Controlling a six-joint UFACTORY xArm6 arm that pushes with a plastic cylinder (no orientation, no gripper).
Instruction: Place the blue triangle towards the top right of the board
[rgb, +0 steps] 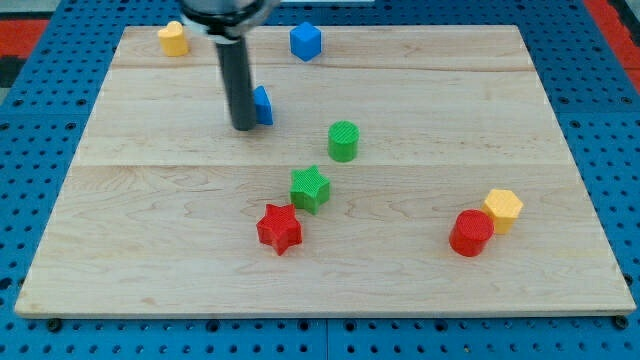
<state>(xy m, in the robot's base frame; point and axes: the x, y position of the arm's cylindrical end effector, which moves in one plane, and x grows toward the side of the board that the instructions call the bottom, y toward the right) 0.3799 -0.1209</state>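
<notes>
The blue triangle (263, 105) lies on the wooden board (420, 90) at the upper middle-left, partly hidden behind my rod. My tip (243, 127) rests on the board right against the triangle's left side, touching or nearly touching it. The board's top right corner lies far to the view's right of the triangle.
A blue cube (306, 41) sits near the top edge, a yellow block (173, 38) at the top left. A green cylinder (343, 141), green star (310, 188) and red star (280, 229) lie in the middle. A red cylinder (471, 233) and yellow hexagon (503, 209) touch at lower right.
</notes>
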